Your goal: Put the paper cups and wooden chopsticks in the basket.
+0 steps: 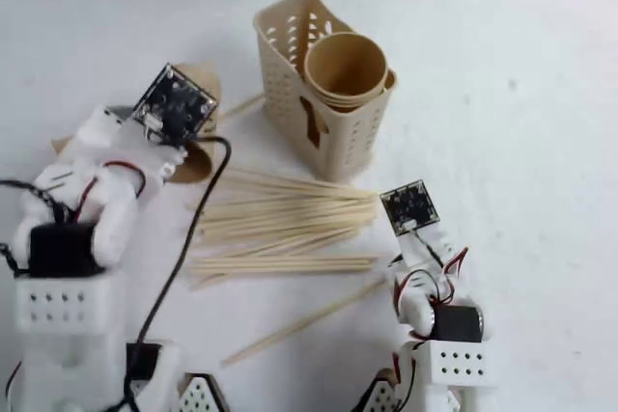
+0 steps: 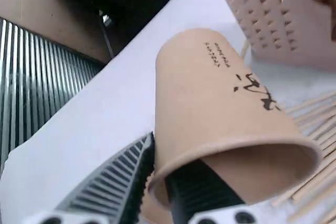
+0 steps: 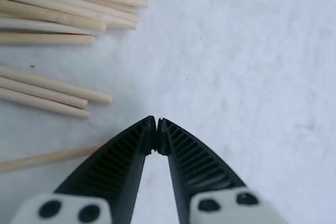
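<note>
Chopsticks (image 1: pixel 290 214) (loose heap), beside basket (image 1: pixel 285 94), cups (image 1: pixel 346 67) inside

The left arm (image 1: pixel 82 205), white with black motors, extends forward from its base. The left gripper (image 2: pixel 160 163), black with ribbed fingers, clamps the wall of a brown paper cup (image 2: pixel 220 103), with one finger inside the rim and one outside. The white right arm (image 1: pixel 435 296) sits folded low. The right gripper (image 3: pixel 157 129), black and ribbed, points down at the table with its fingertips touching.
</note>
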You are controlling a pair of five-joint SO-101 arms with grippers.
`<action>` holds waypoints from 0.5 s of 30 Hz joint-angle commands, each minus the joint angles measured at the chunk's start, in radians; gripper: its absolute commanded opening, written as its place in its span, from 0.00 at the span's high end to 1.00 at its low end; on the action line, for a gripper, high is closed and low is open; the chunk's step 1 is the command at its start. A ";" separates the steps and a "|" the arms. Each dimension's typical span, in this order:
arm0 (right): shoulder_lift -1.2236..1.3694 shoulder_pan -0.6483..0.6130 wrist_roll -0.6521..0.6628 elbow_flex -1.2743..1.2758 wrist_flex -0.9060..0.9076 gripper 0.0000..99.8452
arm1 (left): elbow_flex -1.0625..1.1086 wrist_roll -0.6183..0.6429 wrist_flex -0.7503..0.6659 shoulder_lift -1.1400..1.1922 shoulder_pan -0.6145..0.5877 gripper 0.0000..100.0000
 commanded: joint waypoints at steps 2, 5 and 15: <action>-0.013 0.004 0.009 -0.006 -0.021 0.98 | -0.173 0.107 0.072 -0.047 0.162 0.98; -0.013 0.004 0.009 -0.006 -0.021 0.98 | -0.244 0.198 0.058 -0.045 0.263 0.98; -0.013 0.001 0.009 -0.006 -0.021 0.98 | -0.460 0.446 0.006 0.269 0.460 0.98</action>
